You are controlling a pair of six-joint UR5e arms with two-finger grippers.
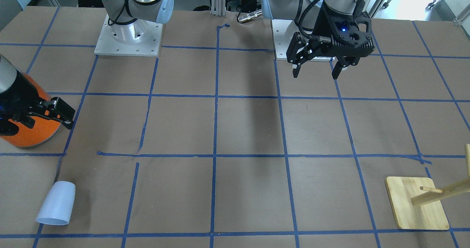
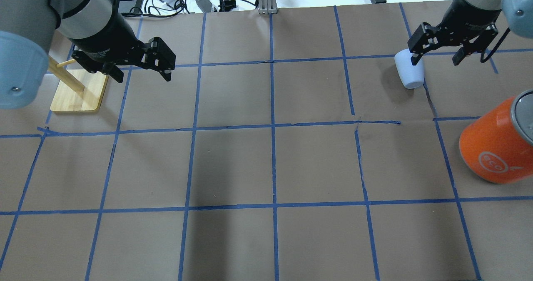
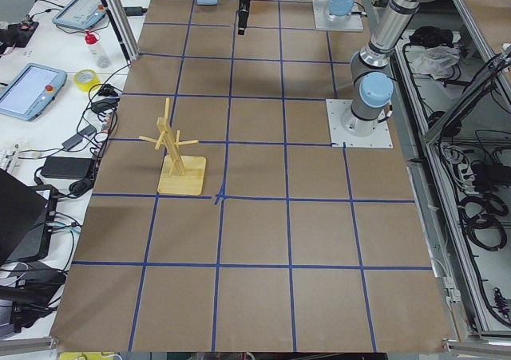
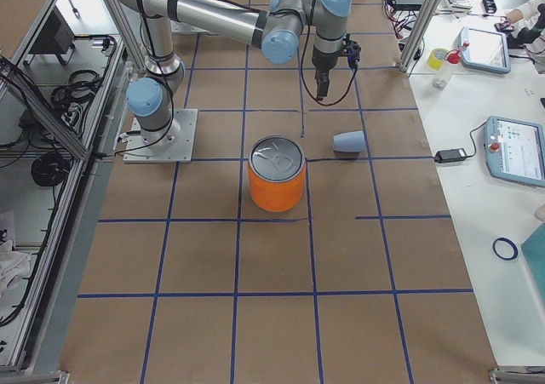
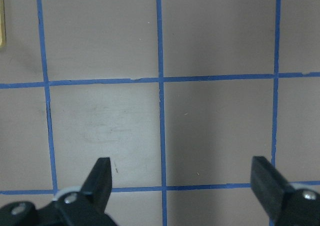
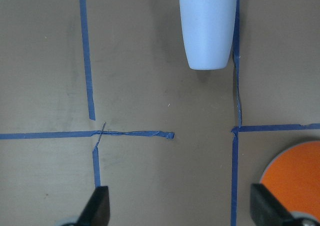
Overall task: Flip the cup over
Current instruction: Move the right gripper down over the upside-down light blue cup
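The pale lavender-blue cup (image 1: 55,204) lies on its side on the brown table, wide rim pointing away from the robot. It also shows in the overhead view (image 2: 409,68), the right side view (image 4: 349,142) and the right wrist view (image 6: 207,25). My right gripper (image 2: 435,60) is open and empty above the table, short of the cup and apart from it; its fingers frame bare table in the wrist view (image 6: 180,201). My left gripper (image 2: 141,73) is open and empty, far from the cup, over bare table (image 5: 182,171).
A large orange can (image 2: 495,147) with a silver top (image 6: 297,171) stands near the right arm, on the robot's side of the cup. A wooden peg rack (image 2: 77,91) on a square base stands well away from the left gripper. Blue tape lines grid the table.
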